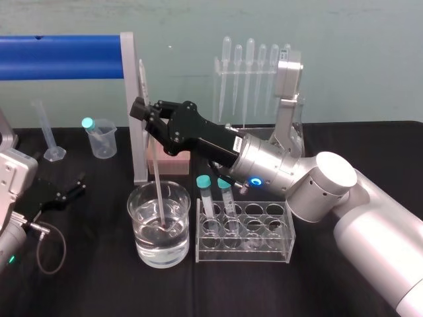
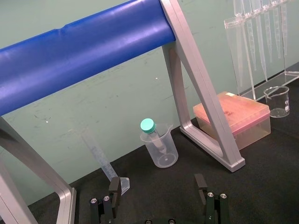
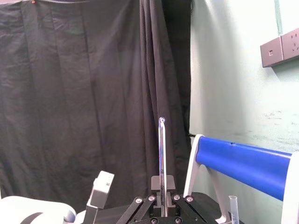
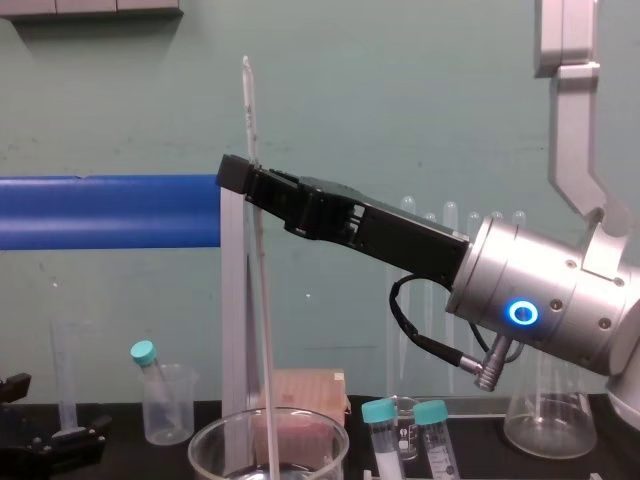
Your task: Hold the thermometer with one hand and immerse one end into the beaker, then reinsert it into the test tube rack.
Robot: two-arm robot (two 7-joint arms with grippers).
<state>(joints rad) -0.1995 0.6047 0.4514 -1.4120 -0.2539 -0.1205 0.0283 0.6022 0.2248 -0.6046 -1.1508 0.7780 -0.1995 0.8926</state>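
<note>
My right gripper (image 1: 141, 112) reaches in from the right, shut on the thermometer (image 1: 151, 152) high on its stem. This long thin whitish rod stands nearly upright. Its lower end dips into the water of the wide clear beaker (image 1: 177, 198) at the table's front centre. The chest view shows the gripper (image 4: 247, 182) pinching the thermometer (image 4: 259, 300) above the beaker rim (image 4: 205, 440). In the right wrist view the thermometer (image 3: 162, 154) rises from between the fingers (image 3: 169, 183). The clear test tube rack (image 1: 244, 247) stands just right of the beaker. My left gripper (image 2: 158, 189) is parked at the left, open, nothing in it.
Two teal-capped tubes (image 1: 206, 195) stand in the rack's left end. Behind the beaker are a grey frame with a blue roller (image 1: 59, 56), a pink box (image 1: 173, 162), a small plastic beaker (image 1: 102, 140), a graduated cylinder (image 1: 49, 135) and a pipette stand (image 1: 254, 72).
</note>
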